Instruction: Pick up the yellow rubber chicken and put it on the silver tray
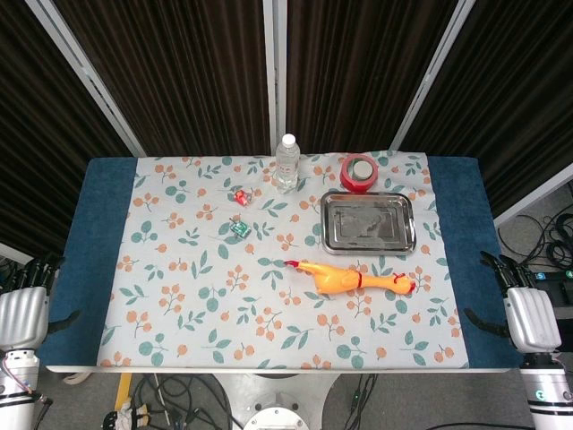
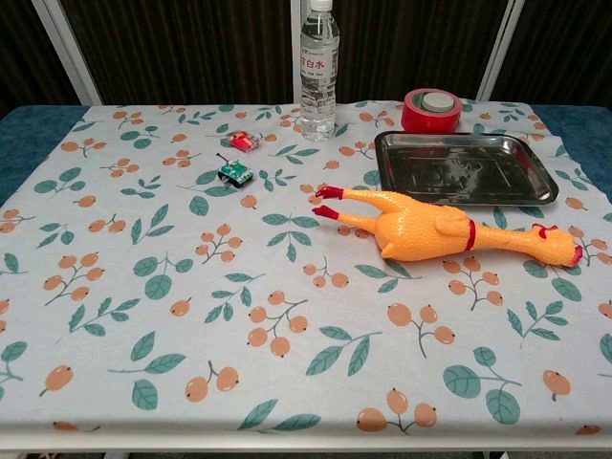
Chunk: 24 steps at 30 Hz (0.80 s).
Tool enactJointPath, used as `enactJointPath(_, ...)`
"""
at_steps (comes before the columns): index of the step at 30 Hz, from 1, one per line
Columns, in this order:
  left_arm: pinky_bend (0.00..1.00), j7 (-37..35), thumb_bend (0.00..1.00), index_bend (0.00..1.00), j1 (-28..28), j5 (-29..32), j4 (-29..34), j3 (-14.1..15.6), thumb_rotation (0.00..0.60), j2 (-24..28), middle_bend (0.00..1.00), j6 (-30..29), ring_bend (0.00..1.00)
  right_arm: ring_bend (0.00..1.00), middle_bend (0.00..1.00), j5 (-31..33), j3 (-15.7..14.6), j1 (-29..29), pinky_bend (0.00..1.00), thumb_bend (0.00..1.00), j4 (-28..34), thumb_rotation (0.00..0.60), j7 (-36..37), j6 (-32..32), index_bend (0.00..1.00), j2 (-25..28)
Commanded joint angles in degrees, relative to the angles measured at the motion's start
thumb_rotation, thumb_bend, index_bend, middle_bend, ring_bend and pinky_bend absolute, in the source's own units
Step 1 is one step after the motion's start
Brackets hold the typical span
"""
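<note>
The yellow rubber chicken (image 2: 430,229) lies on its side just in front of the empty silver tray (image 2: 382,143) (a short lift away). Both hands, left (image 1: 22,309) and right (image 1: 528,313), wait at the table (image 1: 98,233) edges holding nothing, fingers apart.

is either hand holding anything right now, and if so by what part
Nothing is held. The left hand and right hand hang off the table's sides, apart from everything. The yellow rubber chicken lies on the cloth beside the silver tray.

Silver-cased left hand (image 1: 22,309) and right hand (image 1: 524,309), black fingers.
</note>
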State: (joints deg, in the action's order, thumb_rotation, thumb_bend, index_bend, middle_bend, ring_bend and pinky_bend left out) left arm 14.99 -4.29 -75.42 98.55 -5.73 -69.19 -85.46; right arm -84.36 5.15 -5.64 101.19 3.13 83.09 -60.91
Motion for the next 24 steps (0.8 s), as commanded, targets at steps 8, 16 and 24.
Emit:
enactJointPath(8,0.18,0.5,0.1,0.22,0.3,0.1,0.7,0.2,0.6,0.1,0.16,-0.6,0.12,0.1,0.22,-0.3,-0.6,0.4,0.17,0.1,-0.3,0.6,0.6,0.2,0.1,0.0)
enactJointPath(16,0.18,-0.1,0.1,0.22,0.9,-0.5,1.2,0.7,0.6,0.4,0.16,-1.2,0.12,0.11,0.23,0.4,-1.0,-0.9,0.18,0.1,-0.1,0.6,-1.3,-3.0,0.05,0.0)
enactJointPath(24,0.18,-1.3,0.1,0.22,1.3,-1.0,0.8,1.1,0.6,0.2,0.16,-1.5,0.12,0.13,0.26,6.1,0.8,-10.1,0.23,0.1,-2.3,0.6,-10.0,-17.6,0.03,-3.9)
